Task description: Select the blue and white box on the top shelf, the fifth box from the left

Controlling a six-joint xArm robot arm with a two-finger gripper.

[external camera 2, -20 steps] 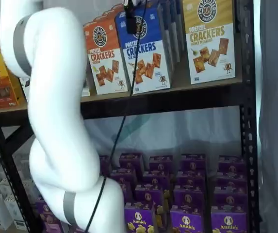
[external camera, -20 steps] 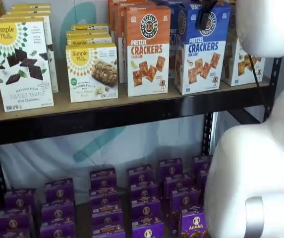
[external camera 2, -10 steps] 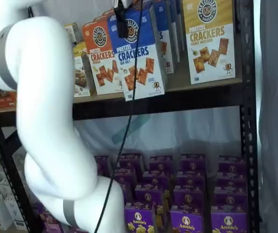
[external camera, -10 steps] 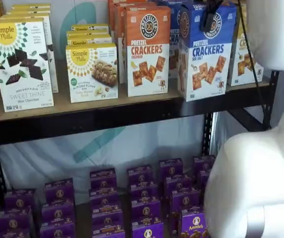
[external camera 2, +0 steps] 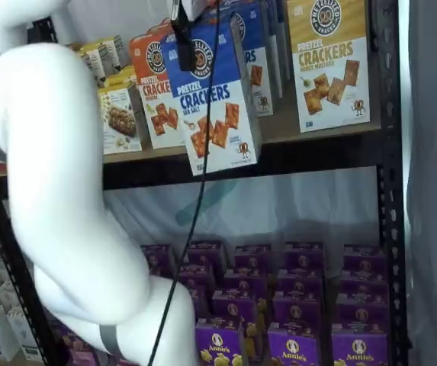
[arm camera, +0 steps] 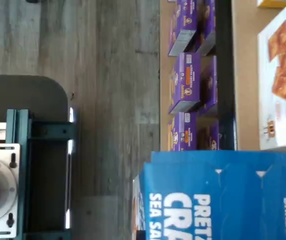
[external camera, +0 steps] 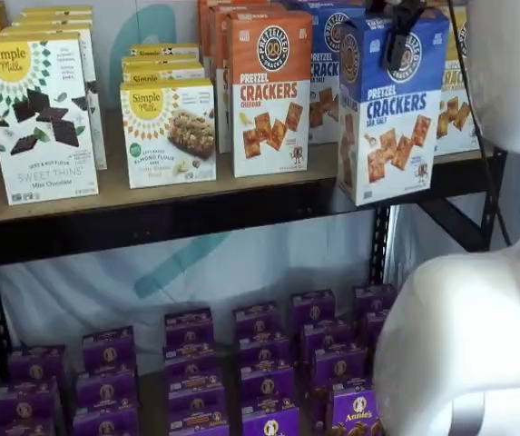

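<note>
The fingers (external camera: pixel 397 41) clamp the blue and white box (external camera: pixel 388 109) at its top; it hangs upright, clear of the top shelf (external camera: pixel 196 213).

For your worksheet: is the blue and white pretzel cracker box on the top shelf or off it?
Off. The blue and white box hangs from the tool out past the top shelf, its lower edge overlapping the black front rail.

The blue and white box (external camera: pixel 391 109) is smooth cardboard with a soft shine; the top shelf (external camera: pixel 151 195) is a tan, matt wood board with a dark metal front rail; the arm (external camera 2: pixel 58 191) is smooth, shiny white plastic; the floor (arm camera: pixel 113 75) looks like grey, grainy wood planks.
</note>
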